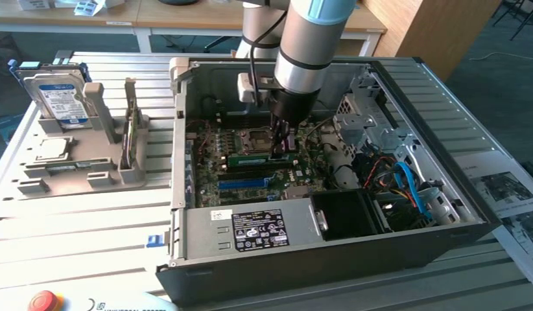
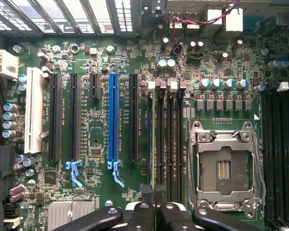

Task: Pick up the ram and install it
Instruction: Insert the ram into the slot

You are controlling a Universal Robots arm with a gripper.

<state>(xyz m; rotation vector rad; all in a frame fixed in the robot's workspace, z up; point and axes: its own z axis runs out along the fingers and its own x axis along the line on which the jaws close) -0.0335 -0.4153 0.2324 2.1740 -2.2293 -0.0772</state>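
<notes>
Black steel case (image 1: 336,256) lies on its side with the lid off, giving me a straight drop onto the motherboard (image 2: 97,139). Arm (image 1: 305,45) comes in vertical so push force lines up with the slots. Hard drive (image 1: 61,97) sits in its stand well off to the exterior view's left, out of my path. CPU socket (image 2: 224,166) is bare, just beside the dark memory slots (image 2: 171,139). The ram (image 1: 253,157) stands on edge in that bank next to the socket, green face showing. Gripper (image 1: 284,148) is at 1 end of it, the end toward the exterior view's right. Jaws clenched tight; can't tell if they pinch the board or bear on its top edge. My read: seating stage, latching unconfirmed.
</notes>
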